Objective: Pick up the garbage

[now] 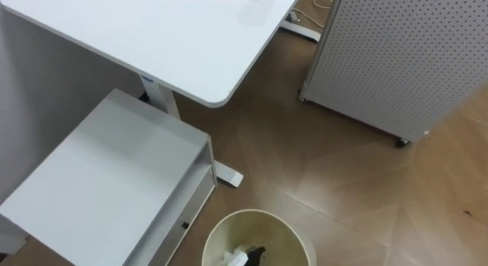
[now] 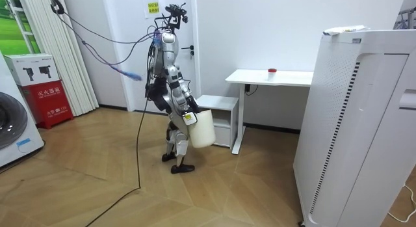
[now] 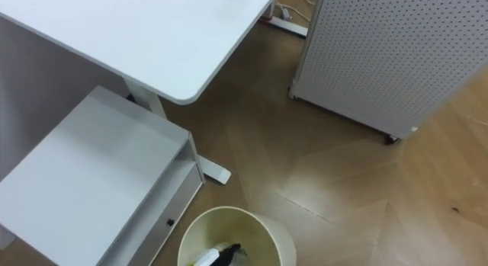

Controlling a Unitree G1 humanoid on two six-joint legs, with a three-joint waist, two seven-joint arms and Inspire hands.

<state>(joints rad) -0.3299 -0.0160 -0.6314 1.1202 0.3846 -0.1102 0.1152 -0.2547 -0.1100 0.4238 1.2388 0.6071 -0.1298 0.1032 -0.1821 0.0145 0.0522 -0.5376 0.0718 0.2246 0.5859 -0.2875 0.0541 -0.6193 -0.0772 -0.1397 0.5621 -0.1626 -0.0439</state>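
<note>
A cream waste bin (image 1: 263,217) shows at the bottom middle of the eye views, seen from above. My white and black hand shows over its mouth. In the room view I stand on the wooden floor beside the white desk (image 2: 270,77), facing it. The bin (image 2: 201,129) hangs at hip height, off the floor. My right hand (image 2: 188,118) is at its rim and carries it.
The desk top (image 1: 175,37) fills the upper left, with a low white cabinet (image 1: 107,174) under its corner. A white perforated panel on casters (image 1: 396,52) stands at the upper right. Bare wooden floor (image 1: 343,182) lies between them.
</note>
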